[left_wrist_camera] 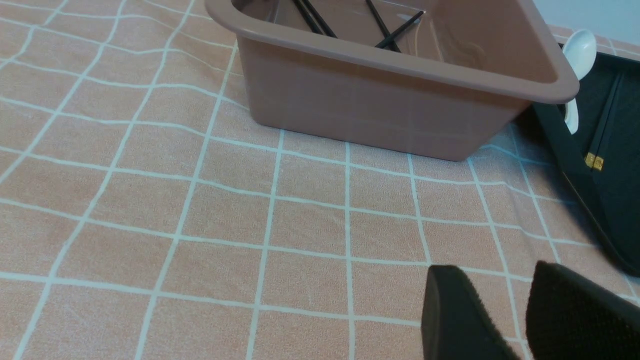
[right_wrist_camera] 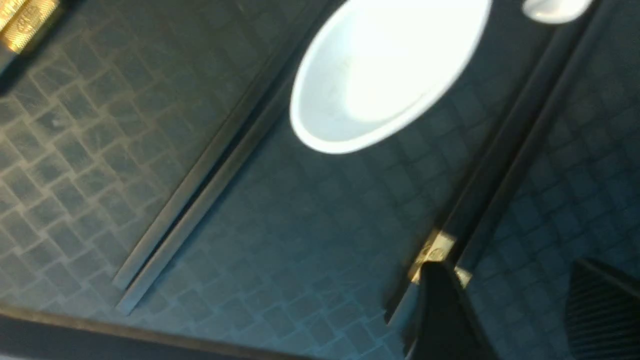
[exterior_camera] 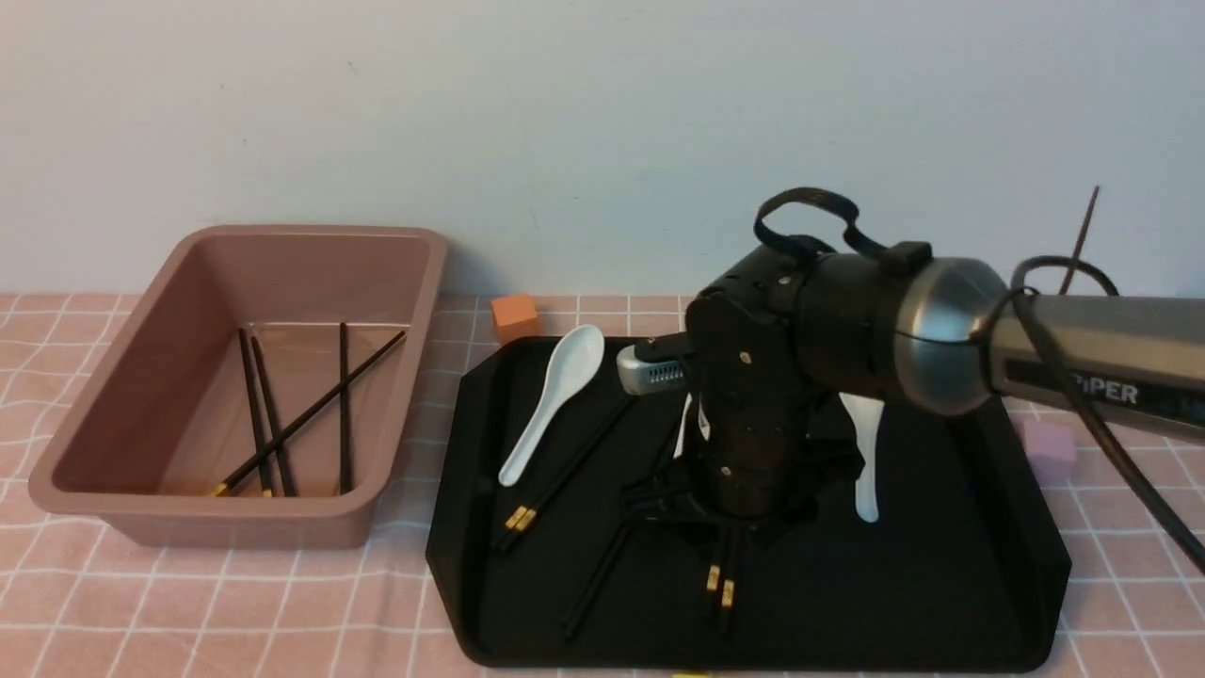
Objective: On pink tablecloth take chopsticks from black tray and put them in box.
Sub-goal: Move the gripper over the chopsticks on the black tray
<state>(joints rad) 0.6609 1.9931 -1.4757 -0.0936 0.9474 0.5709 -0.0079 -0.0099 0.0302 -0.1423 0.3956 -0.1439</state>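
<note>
The black tray [exterior_camera: 951,584] lies on the pink tablecloth [exterior_camera: 235,612]. On it are a pair of chopsticks [exterior_camera: 557,478] at the left, another pair in the middle, and a pair with gold bands [exterior_camera: 719,582] at the front. My right gripper [exterior_camera: 727,539] points down over this front pair. In the right wrist view it [right_wrist_camera: 510,290] is open, one finger [right_wrist_camera: 440,310] right beside the gold band [right_wrist_camera: 434,248]. The box [exterior_camera: 113,471] at the left holds several chopsticks [exterior_camera: 344,405]. My left gripper [left_wrist_camera: 495,270] is open and empty over the cloth, in front of the box [left_wrist_camera: 380,110].
White spoons lie on the tray at the left [exterior_camera: 555,395], at the right [exterior_camera: 866,452] and one under my right gripper [right_wrist_camera: 385,70]. An orange cube [exterior_camera: 514,316] sits behind the tray, a lilac cube [exterior_camera: 1048,450] to its right. A thin dark stick [exterior_camera: 1080,240] rises behind the right arm.
</note>
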